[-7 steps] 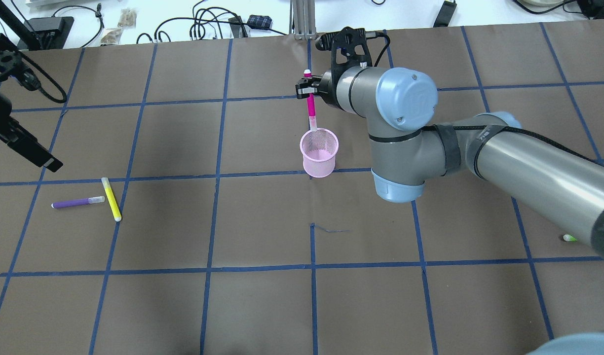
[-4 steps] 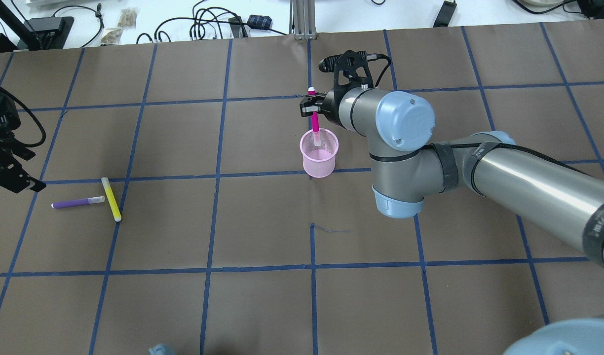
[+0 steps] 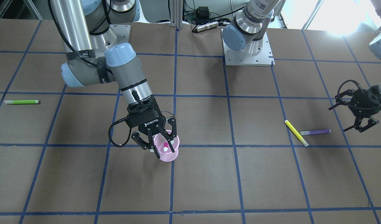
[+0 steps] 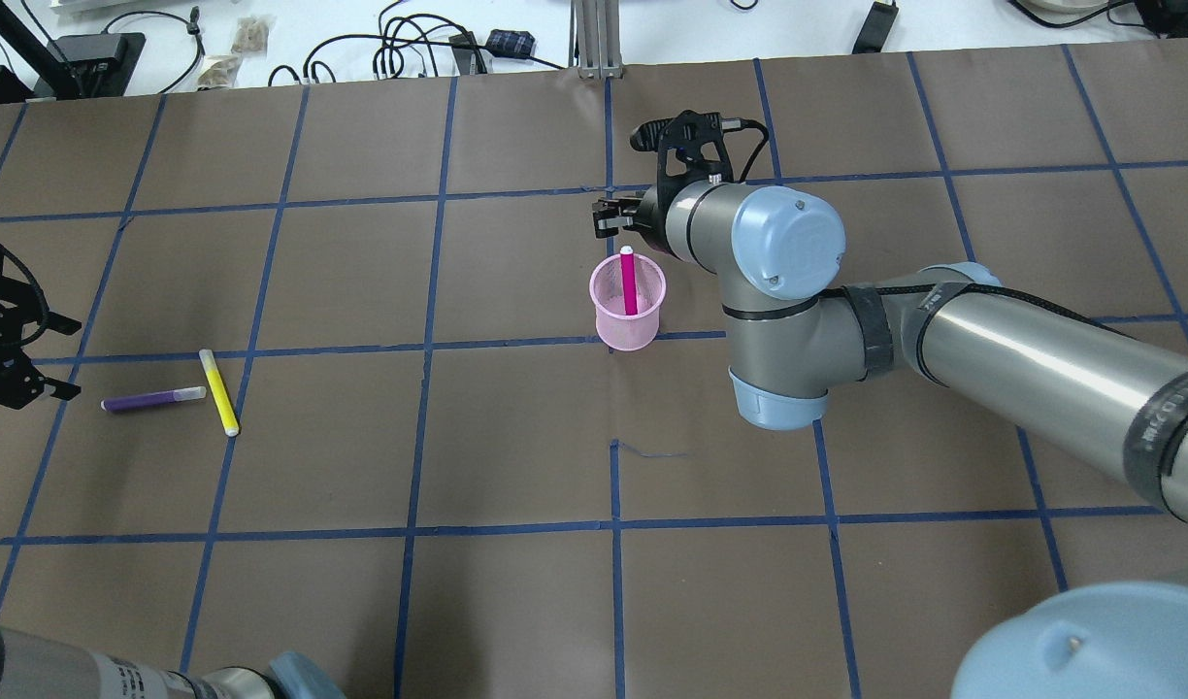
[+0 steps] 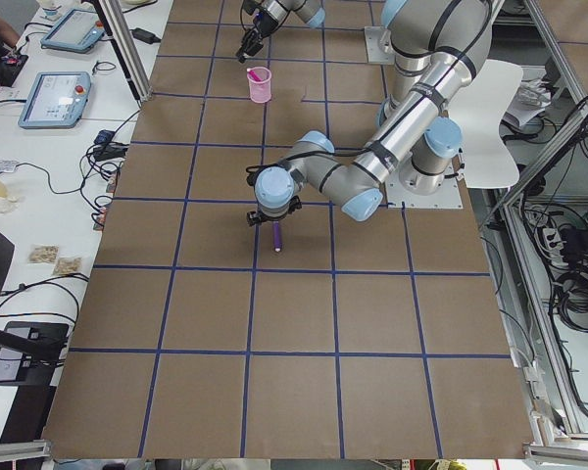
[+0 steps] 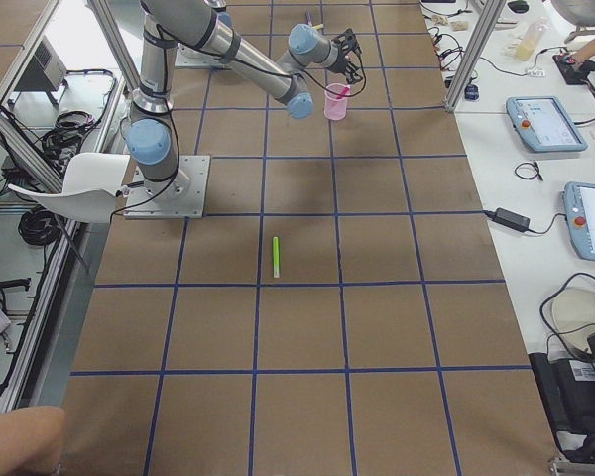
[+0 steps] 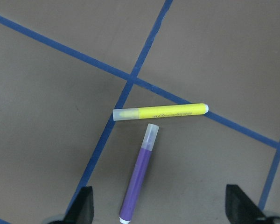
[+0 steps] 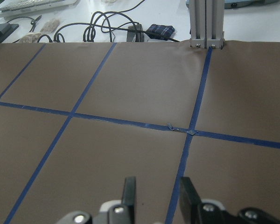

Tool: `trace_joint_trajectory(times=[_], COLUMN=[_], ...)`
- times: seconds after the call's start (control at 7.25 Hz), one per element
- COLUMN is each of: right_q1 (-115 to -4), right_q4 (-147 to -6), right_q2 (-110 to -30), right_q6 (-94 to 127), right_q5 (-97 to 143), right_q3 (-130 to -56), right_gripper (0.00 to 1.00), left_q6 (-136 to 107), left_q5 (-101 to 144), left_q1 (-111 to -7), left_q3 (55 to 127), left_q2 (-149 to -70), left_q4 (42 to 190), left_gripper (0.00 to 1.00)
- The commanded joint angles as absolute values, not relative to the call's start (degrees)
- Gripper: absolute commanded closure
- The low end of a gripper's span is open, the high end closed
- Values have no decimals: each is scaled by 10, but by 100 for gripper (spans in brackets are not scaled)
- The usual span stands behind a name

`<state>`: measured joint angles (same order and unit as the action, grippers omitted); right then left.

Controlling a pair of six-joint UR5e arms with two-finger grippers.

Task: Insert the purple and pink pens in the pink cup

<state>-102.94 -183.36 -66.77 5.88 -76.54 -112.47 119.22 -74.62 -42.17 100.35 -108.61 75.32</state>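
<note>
The pink mesh cup stands upright near the table's middle. The pink pen stands in it, tip end down, free of any grip; it also shows in the front view. My right gripper is open and empty just above the cup's rim, its fingers spread. The purple pen lies on the table at the left, its clear cap close to a yellow pen. My left gripper is open above the purple pen, not touching it.
A green pen lies alone on the robot's right side of the table. The yellow pen lies across the purple pen's cap end. Cables and boxes sit beyond the table's far edge.
My right gripper lowered the pink pen into the cup and let go; the pen now stands in the cup. My left gripper moved down and over toward the purple pen.
</note>
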Motion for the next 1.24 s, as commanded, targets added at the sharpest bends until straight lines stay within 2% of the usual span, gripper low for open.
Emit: trace_joint_trajectory(times=[0.0, 0.28, 0.55, 0.83, 1.1], right_q1=[-1009, -958, -918, -914, -916], right_q4=[-1775, -1475, -1176, -1022, -953], right_q2=[-685, -732, -743, -777, -794], right_q6=[71, 62, 20, 0, 11], right_q5=[-761, -758, -779, -841, -845], right_q3=[-1092, -975, -859, -838, -841], right_gripper=[0, 0, 0, 0, 0], left_q6=[1271, 1331, 1380, 1385, 1384], left_q5=[-730, -721, -722, -720, -715], left_q1=[-403, -399, -388, -387, -386], left_q3=[1000, 1000, 999, 997, 979], left_q2=[-1127, -1157, -1192, -1207, -1217], left_q4=[750, 750, 750, 739, 740], left_gripper=[3, 3, 3, 8, 26])
